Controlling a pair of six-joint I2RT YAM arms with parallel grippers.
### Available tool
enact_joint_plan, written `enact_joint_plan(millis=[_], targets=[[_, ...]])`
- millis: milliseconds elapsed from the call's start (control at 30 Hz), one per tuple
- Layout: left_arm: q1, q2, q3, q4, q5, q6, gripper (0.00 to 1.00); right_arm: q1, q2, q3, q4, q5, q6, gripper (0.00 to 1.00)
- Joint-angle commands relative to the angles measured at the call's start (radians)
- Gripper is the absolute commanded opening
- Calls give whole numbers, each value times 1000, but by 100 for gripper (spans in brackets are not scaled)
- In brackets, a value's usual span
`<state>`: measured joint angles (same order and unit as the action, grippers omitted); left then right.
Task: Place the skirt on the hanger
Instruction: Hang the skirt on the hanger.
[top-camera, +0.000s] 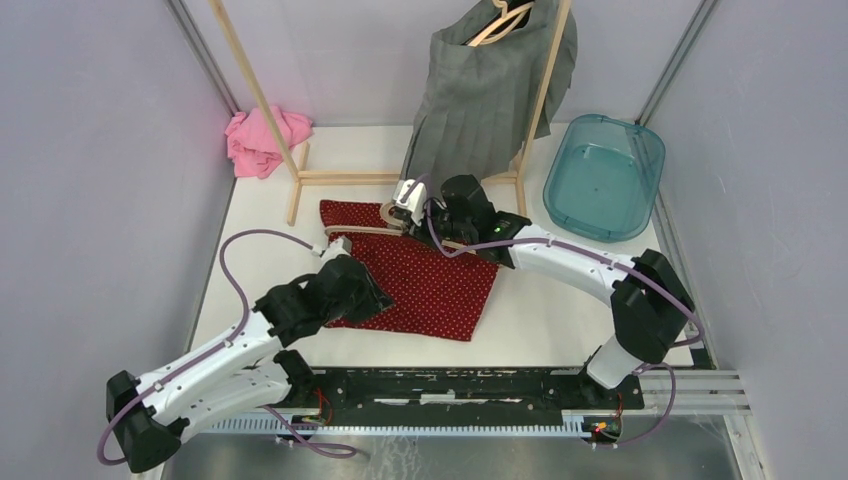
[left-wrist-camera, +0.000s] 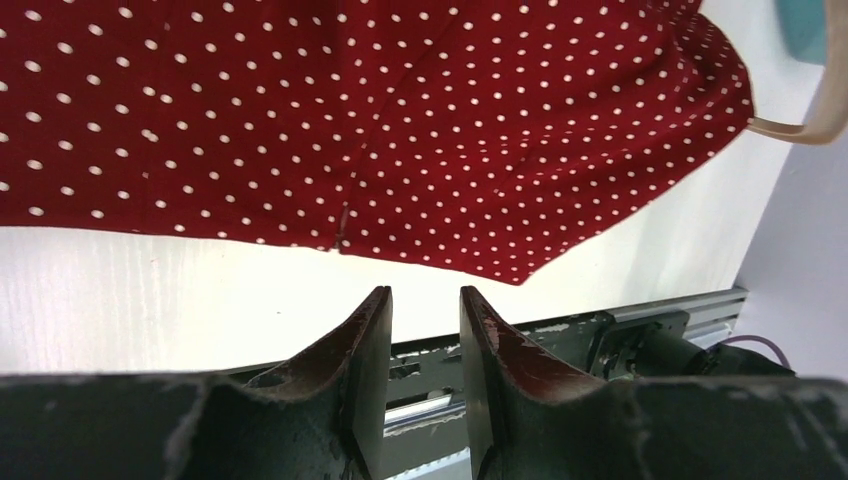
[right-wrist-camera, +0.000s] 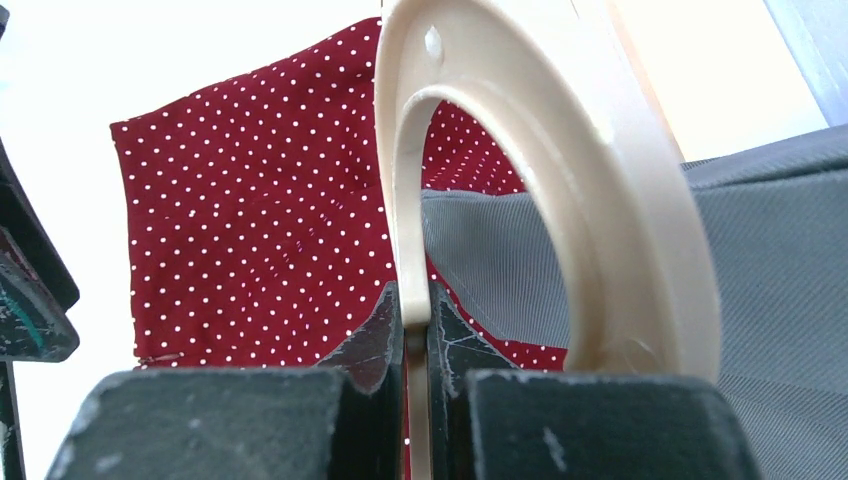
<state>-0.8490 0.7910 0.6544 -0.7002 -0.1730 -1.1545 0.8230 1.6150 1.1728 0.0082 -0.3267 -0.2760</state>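
The red skirt with white dots (top-camera: 425, 280) hangs draped over the hanger above the bench (top-camera: 560, 310), about in the middle, with its far edge close to the foot of the wooden rack (top-camera: 260, 100). The right tool (top-camera: 410, 205) is closed on the hanger (top-camera: 375, 228). In the right wrist view its jaws pinch the thin edge of the beige plastic hook (right-wrist-camera: 620, 200), and the hanger's bar runs across the whole width of the skirt. The left tool (top-camera: 338, 245) is over the left side of the skirt. In its own view the jaws stand a little apart and nothing is between them.

The skirt looks like light, thin fabric, soft and without stiffness. I think it will fold and hang down wherever it is lifted, and one layer may slip away from the other. So a good place to take hold is the waistband at the far edge, near the hanger, with both layers pinched together. The hanger is stiff and smooth, so it can turn in a narrow grip on the hook.

A grey pleated skirt (top-camera: 490, 90) is hanging on the rack. A pink cloth (top-camera: 262, 140) lies far left and a teal basin (top-camera: 600, 180) stands far right.
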Motion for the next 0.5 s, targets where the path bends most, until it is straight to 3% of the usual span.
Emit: enact_joint_plan(millis=[0,467], targets=[[-4,12,7,33,-16,54,38,7,-74,22,-5,22,-20,1],[-2,-12,233,-149,-155,124,39,7,-226,79,-136,51,-43,1]])
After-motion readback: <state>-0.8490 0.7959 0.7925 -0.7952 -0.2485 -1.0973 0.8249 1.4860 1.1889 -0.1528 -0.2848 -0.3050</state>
